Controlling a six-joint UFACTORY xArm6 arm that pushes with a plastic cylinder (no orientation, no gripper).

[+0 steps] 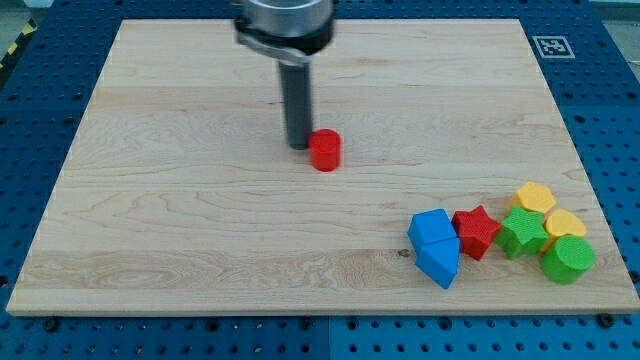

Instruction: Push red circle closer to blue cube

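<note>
Pale wooden board (pixel 200 230), fine straight grain running across the view, lies on a blue perforated metal table (pixel 610 120). A small black-and-white square marker (pixel 551 45) sits at the board's top-right corner.

The arm ends in a straight dark rod under a broad grey collar; there are no jaws to open or close, only the bare rod. My tip (pixel 299 147) rests on the board in the upper middle of the view, touching or just beside the upper-left edge of the small red circle block (pixel 325 150).

The red circle block is a short upright cylinder, matte plastic, flat top, standing alone on bare wood. It is well apart from all other blocks, up and to the view's left of them.

The remaining blocks cluster at the board's bottom right. A blue cube block (pixel 432 226), with faceted faces, sits at the cluster's left end, touching a second blue block of wedge-like shape (pixel 440 262) just below it. To their right is a red star block (pixel 477 231), then a green star-like block (pixel 521 232). A yellow block with angled facets (pixel 535 197) lies at the cluster's top, another yellow block (pixel 565 224) to the right, and a green cylinder block (pixel 568 259) at the lower right.
</note>
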